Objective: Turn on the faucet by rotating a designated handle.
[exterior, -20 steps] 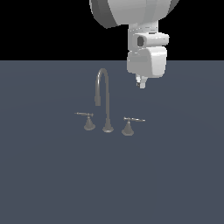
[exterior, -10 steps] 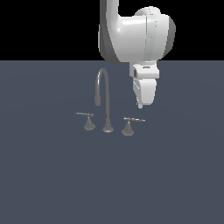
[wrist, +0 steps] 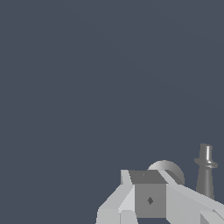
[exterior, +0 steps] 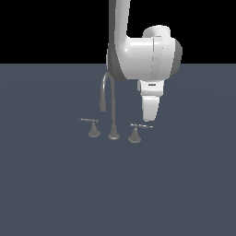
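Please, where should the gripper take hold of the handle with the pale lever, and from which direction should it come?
Grip the handle at its thin horizontal lever, near the free end. Come from above, where the gripper now hangs; the lever lies flat on its cone base.

The faucet (exterior: 110, 108) is dull grey, its handle (exterior: 136, 131) carries pale whitish highlights on the lever, the arm (exterior: 143, 57) is white with grey bands, and the floor (exterior: 55, 184) is plain slate blue.

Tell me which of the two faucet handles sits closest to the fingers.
The handle on the exterior view's right of the spout; the gripper hangs just above its lever. The other handle is across the spout.
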### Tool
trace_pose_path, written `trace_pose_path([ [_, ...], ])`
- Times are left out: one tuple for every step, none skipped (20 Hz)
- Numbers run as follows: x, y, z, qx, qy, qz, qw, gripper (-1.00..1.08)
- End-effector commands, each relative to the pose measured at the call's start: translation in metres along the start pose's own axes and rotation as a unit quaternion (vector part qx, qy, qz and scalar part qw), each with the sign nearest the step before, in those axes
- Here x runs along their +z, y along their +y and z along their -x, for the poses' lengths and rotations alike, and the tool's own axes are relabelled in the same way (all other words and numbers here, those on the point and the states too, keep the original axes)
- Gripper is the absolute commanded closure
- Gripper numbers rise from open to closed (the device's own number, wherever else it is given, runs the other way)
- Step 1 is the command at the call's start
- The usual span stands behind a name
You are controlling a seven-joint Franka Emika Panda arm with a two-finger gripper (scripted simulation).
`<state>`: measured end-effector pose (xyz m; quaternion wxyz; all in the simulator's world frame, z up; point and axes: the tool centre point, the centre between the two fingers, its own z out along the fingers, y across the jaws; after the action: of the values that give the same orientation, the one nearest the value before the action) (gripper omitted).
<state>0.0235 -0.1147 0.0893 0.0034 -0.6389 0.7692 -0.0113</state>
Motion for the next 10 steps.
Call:
trace_pose_path([
  [0.0207, 0.005, 0.0006, 0.011, -0.003, 0.011, 0.9999, 1.08],
  [0.0222, 0.005, 0.0006, 0.014, -0.004, 0.011, 0.9998, 1.08],
  [0.0233, 0.005, 0.0006, 0.015, -0.004, 0.011, 0.9998, 1.08],
  [0.0239, 0.005, 0.0006, 0.017, -0.004, 0.011, 0.9998, 1.08],
  [0.0242, 0.005, 0.0006, 0.017, -0.004, 0.011, 0.9998, 1.08],
  [0.0242, 0.005, 0.0006, 0.017, -0.004, 0.011, 0.9998, 1.08],
  [0.0242, 0.005, 0.0006, 0.017, -0.004, 0.011, 0.9998, 1.08],
  [0.0242, 0.005, 0.0006, 0.017, -0.004, 0.011, 0.9998, 1.08],
  [0.0241, 0.0052, 0.0005, 0.016, -0.004, 0.011, 0.9998, 1.08],
  [0.0241, 0.0082, -0.0007, 0.016, -0.004, 0.011, 0.9998, 1.08],
])
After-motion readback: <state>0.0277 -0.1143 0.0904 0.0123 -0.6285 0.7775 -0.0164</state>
